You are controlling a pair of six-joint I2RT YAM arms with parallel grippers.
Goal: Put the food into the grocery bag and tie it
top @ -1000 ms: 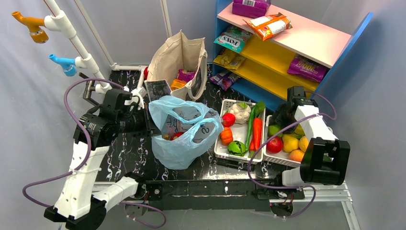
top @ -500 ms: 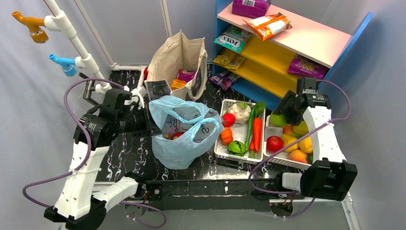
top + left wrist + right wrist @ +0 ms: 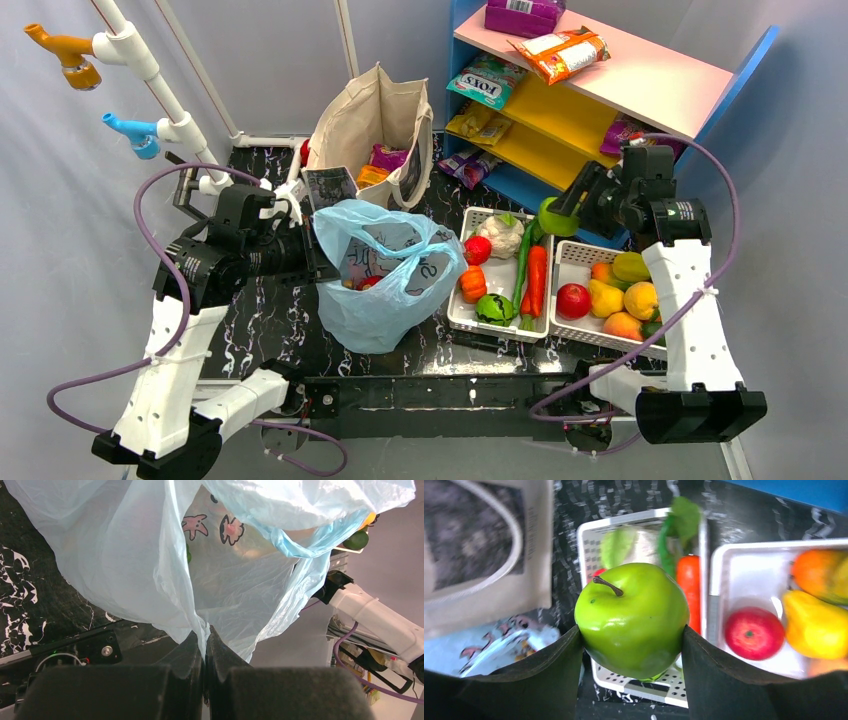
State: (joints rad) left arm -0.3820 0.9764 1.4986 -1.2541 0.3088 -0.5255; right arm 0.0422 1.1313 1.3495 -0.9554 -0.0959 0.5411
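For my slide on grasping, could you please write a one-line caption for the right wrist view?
Right fingers hold a green apple above two white baskets of fruit and vegetables.

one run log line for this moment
left end effector: shut on grocery bag edge | right end effector: gripping green apple | status: apple not yet in bag

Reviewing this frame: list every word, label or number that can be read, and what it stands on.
"JOLS", roughly, blurred: teal snack packet on the yellow shelf.
"S", a lone dark mark: seen through the thin light-blue plastic grocery bag.
Too small to read: orange snack packet and purple packet on the pink top shelf.
Pictures only, no letters: starfish drawing and flower drawing behind the bag's film.
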